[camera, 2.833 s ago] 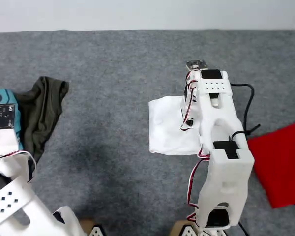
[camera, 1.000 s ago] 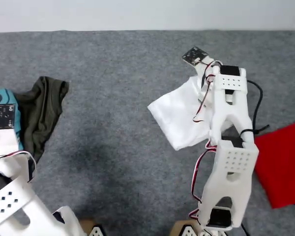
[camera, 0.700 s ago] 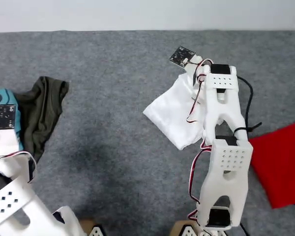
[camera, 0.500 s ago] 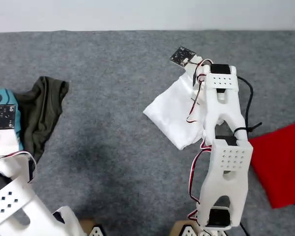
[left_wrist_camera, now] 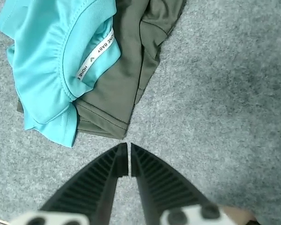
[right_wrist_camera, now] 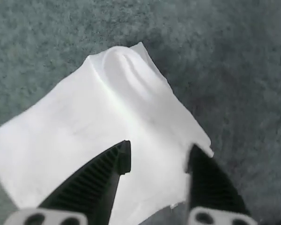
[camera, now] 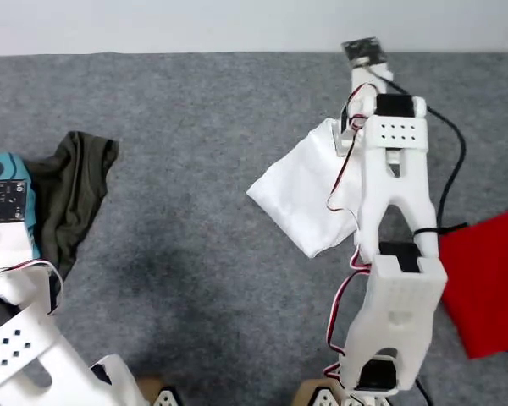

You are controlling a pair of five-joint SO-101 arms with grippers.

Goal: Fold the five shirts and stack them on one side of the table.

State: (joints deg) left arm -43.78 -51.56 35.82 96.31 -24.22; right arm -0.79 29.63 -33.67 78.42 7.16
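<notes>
At the far left of the grey table a teal shirt lies crumpled, partly on top of an olive shirt that trails off toward the far edge. Both are unfolded. The left arm stands at the near left corner. Its wrist view shows the left gripper with its jaws drawn together to a thin slit and nothing between them. The tips sit over bare table just off the olive shirt's hem, with the teal shirt a little farther away.

Right of centre lies the white shirt, folded into a flat packet and turned askew, one corner pointing to the near side. The right arm stretches over its right part toward the far edge. In the wrist view the right gripper has its jaws about half open and holds nothing. The white shirt lies under them and spans the gap. One jaw tip is over the middle of the cloth, the other over its edge by a corner. Whether either tip touches the cloth cannot be told.

At the right edge a red shirt lies flat, apart from the white one.
</notes>
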